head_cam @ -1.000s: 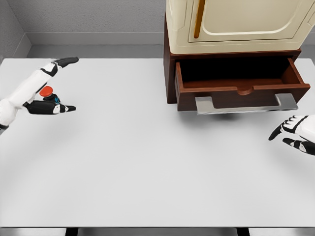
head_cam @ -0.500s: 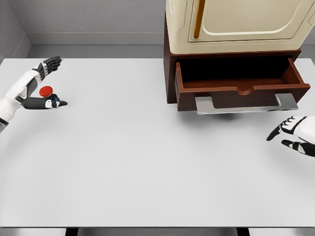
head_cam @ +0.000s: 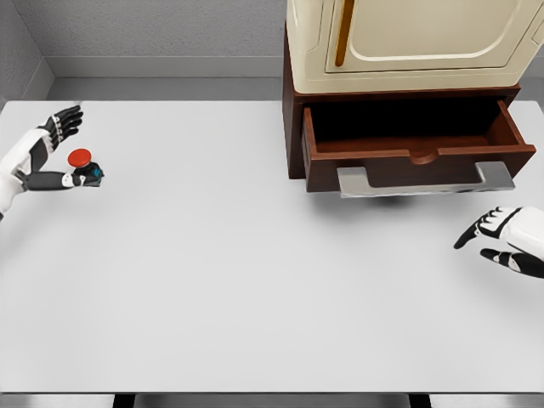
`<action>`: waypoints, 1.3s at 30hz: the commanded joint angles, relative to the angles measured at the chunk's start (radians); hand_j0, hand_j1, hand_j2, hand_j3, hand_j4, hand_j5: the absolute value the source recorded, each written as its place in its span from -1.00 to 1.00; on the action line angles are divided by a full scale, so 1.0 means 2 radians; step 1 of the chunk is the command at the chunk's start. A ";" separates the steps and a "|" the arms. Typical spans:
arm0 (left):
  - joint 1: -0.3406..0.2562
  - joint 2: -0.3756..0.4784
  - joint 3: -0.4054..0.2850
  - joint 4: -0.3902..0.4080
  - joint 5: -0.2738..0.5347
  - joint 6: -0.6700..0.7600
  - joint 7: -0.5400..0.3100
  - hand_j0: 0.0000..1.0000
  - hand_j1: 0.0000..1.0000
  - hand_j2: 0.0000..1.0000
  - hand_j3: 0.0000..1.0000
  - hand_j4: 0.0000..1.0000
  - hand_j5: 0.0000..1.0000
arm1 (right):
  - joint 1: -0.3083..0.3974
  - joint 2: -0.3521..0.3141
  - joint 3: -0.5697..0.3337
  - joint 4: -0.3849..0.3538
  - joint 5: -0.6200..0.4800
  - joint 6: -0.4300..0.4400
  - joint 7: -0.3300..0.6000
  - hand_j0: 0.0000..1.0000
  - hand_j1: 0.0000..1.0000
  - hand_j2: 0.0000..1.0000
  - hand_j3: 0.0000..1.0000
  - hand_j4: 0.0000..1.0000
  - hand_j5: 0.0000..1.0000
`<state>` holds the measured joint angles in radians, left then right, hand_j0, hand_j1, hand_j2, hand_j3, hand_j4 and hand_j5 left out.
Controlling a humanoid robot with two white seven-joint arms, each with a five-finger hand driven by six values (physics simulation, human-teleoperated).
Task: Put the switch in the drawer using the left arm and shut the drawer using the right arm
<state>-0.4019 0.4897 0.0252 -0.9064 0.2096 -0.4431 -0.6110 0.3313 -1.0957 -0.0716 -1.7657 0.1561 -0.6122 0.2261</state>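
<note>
1. Your left hand (head_cam: pixel 38 157) has its fingers (head_cam: pixel 64 119) spread wide, with the thumb reaching along the near side of the switch (head_cam: pixel 83 166); nothing is gripped.
2. The switch, with its red button on top of a dark base, sits on the white table (head_cam: pixel 238 272) at the far left, just beside that thumb tip; you cannot tell whether the two touch.
3. Your right hand (head_cam: pixel 501 238) hovers at the right edge, fingers loosely parted and empty, near the drawer's metal handle (head_cam: pixel 425 180) but apart from it.
4. The brown drawer (head_cam: pixel 412 144) stands pulled open beneath the cream cabinet (head_cam: pixel 408 42), well apart from the switch.
</note>
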 commanded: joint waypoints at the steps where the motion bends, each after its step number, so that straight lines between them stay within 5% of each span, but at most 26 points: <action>1: 0.000 0.001 0.001 0.021 -0.004 0.001 0.000 1.00 1.00 1.00 1.00 1.00 1.00 | 0.000 -0.001 0.001 0.000 -0.004 0.001 0.000 0.15 0.15 0.15 0.15 0.15 0.15; 39: -0.066 -0.016 -0.005 0.138 -0.089 0.004 0.000 0.82 0.82 0.82 0.82 0.82 0.82 | -0.001 -0.002 0.001 -0.001 -0.006 0.001 0.000 0.16 0.16 0.16 0.16 0.16 0.16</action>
<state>-0.5354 0.4582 0.0137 -0.6487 0.0430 -0.4345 -0.6109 0.3298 -1.0984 -0.0705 -1.7665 0.1525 -0.6122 0.2260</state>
